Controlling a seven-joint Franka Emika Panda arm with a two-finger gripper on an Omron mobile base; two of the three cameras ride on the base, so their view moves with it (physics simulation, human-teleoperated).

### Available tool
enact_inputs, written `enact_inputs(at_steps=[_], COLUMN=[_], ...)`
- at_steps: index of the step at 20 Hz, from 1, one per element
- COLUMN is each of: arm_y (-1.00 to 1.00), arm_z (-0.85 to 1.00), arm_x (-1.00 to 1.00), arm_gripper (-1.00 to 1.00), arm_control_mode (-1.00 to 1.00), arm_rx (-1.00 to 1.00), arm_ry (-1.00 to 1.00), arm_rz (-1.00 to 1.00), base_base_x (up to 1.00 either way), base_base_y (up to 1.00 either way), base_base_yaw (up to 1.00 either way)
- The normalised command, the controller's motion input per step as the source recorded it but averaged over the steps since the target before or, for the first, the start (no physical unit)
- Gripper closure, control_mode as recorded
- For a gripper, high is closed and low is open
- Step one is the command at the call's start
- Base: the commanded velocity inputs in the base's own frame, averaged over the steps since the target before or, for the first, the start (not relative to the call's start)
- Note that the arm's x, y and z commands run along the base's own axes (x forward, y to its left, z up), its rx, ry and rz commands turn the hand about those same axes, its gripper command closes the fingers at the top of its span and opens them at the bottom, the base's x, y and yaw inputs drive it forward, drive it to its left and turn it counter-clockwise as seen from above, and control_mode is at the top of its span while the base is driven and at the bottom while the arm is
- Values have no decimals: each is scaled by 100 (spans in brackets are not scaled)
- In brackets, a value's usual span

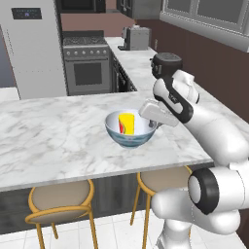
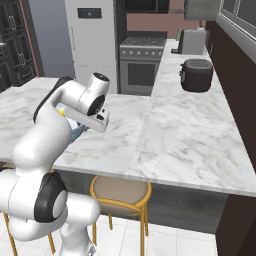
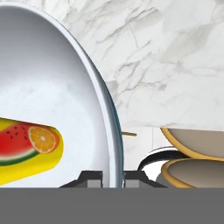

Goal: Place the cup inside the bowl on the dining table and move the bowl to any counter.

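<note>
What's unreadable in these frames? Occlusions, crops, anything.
- Bowl: in the right base view the arm covers nearly all of it; the hand view crops its left side.
- Cup: the bowl wall hides its lower part in the left base view; the hand view cuts off its left end.
- Gripper: fingertips straddle the bowl rim in the hand view, shut on it; they show below the hand in the left base view.
- Stools: cropped by the hand view's right edge.

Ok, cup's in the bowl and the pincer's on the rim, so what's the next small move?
Probably lift the bowl slightly, straight up off the dining table. The cup already sits inside, and the pincer looks shut on the rim, one finger each side. Keep it level so the cup stays put.
</note>
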Motion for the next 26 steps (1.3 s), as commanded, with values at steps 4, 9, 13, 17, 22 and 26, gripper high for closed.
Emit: enact_inputs(at_steps=[4, 9, 13, 17, 22, 26], arm_y=[0, 0, 0, 0, 0, 0], arm_z=[0, 0, 0, 0, 0, 0], arm_x=[0, 0, 0, 0, 0, 0], arm_gripper=[100, 100, 100, 100, 100, 100], arm_control_mode=[-100, -100, 100, 100, 100, 100], arm_rx=[0, 0, 0, 0, 0, 0], arm_ry=[0, 0, 0, 0, 0, 0], arm_rz=[0, 0, 0, 0, 0, 0], base_base_x=[0, 0, 0, -15, -52, -63], base_base_y=[0, 0, 0, 3, 25, 27], base_base_yaw=[0, 0, 0, 0, 0, 0])
